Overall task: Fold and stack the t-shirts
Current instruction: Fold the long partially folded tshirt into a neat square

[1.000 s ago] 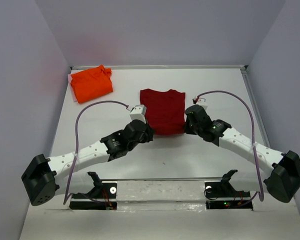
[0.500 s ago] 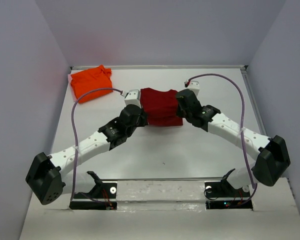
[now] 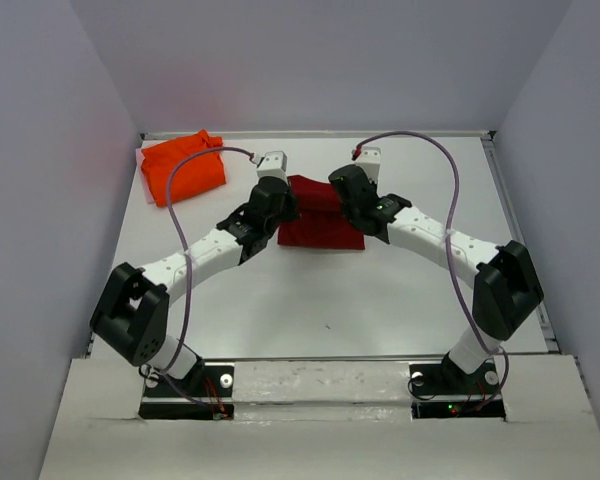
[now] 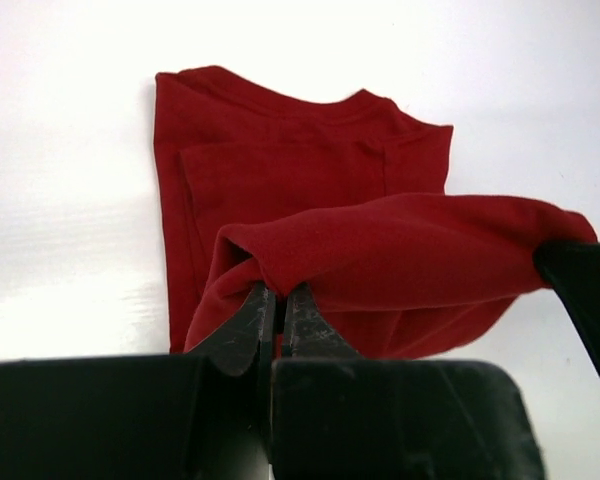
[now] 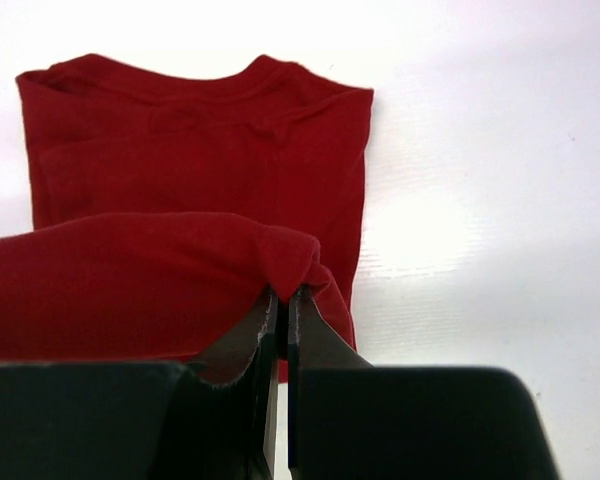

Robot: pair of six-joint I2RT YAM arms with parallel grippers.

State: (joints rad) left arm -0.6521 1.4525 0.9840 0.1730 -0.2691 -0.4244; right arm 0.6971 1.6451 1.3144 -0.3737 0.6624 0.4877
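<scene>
The dark crimson t-shirt lies in the middle of the table, its near hem lifted and carried back over its body. My left gripper is shut on the hem's left corner. My right gripper is shut on the hem's right corner. The collar end lies flat on the table beyond the lifted fold. The orange t-shirt lies folded at the far left corner, away from both grippers.
White table with grey walls on three sides. A raised rim runs along the far edge. Both arms reach in over the table's middle, their cables arching above.
Both grippers have moved away from the arm bases, carrying the crimson shirt's near hem up and over toward its collar. The shirt now looks shorter. The orange shirt has not moved.
</scene>
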